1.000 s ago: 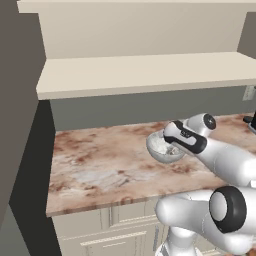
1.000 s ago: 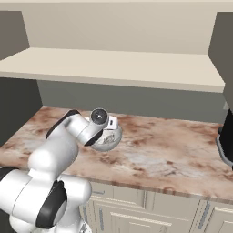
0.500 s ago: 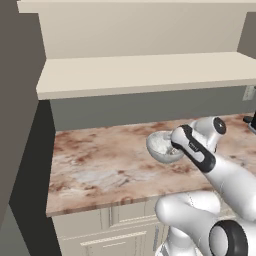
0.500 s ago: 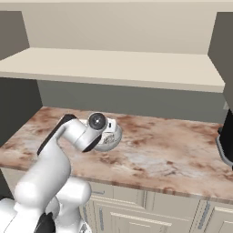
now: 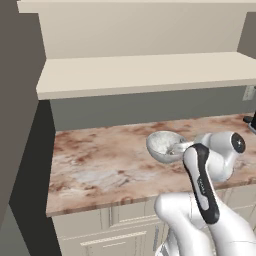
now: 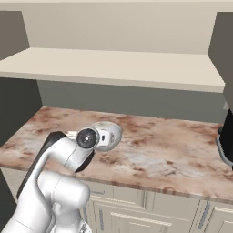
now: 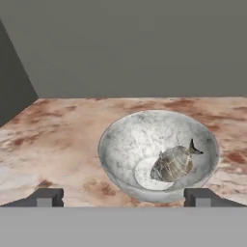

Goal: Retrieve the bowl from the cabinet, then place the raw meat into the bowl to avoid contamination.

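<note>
The mottled grey-white bowl stands upright on the reddish marble counter, also seen as the bowl and the bowl from the base. The raw meat, a small grey fish, lies inside the bowl toward its right side. My gripper is open, drawn back just short of the bowl's near rim, with nothing between its fingertips. The hand sits beside the bowl in both base views. The cabinet's beige shelf runs above the counter, bare.
A dark appliance stands at the counter's right end. A dark side wall closes the left. Cream drawer fronts run under the counter. A wall outlet is on the grey backsplash.
The hand has pulled back from over the bowl toward the robot, and the elbow has swung. The bowl and the fish in it have stayed put.
</note>
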